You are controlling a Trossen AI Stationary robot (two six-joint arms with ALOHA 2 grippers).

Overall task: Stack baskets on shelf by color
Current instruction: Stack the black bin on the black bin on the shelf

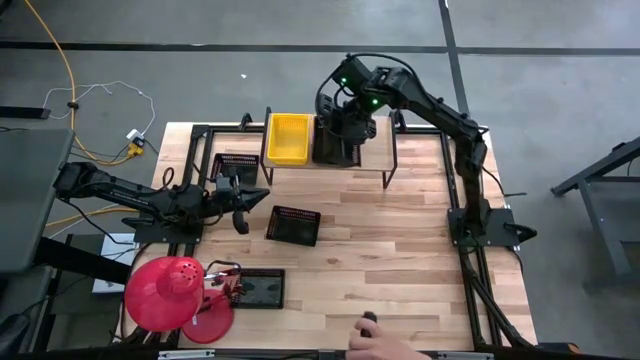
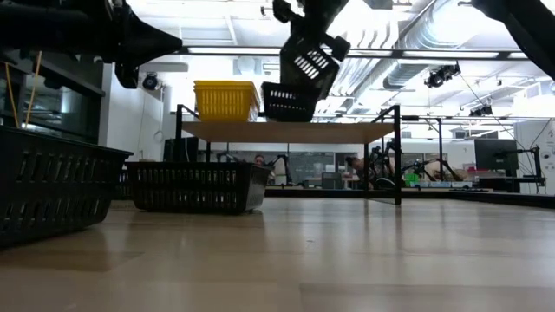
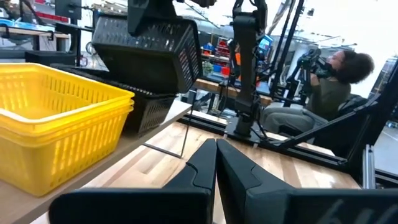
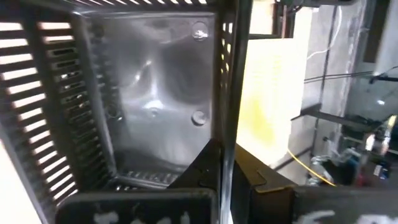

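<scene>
Right pincer (image 4: 225,163) holds tilted black basket (image 2: 310,59) above shelved one (image 2: 286,101).

Shelf (image 1: 420,160) right half bare — left blocked by yellow baskets (image 1: 288,138) and black basket (image 1: 335,150).

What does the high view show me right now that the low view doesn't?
Only the high view shows the red dome-shaped object at the table's near left, a black perforated plastic basket beside it, and a person's hand at the near edge.

Both views show the right tool's black basket held tilted, above the black basket already on the shelf.

Both show the yellow perforated plastic baskets on the light wood shelf.
</scene>
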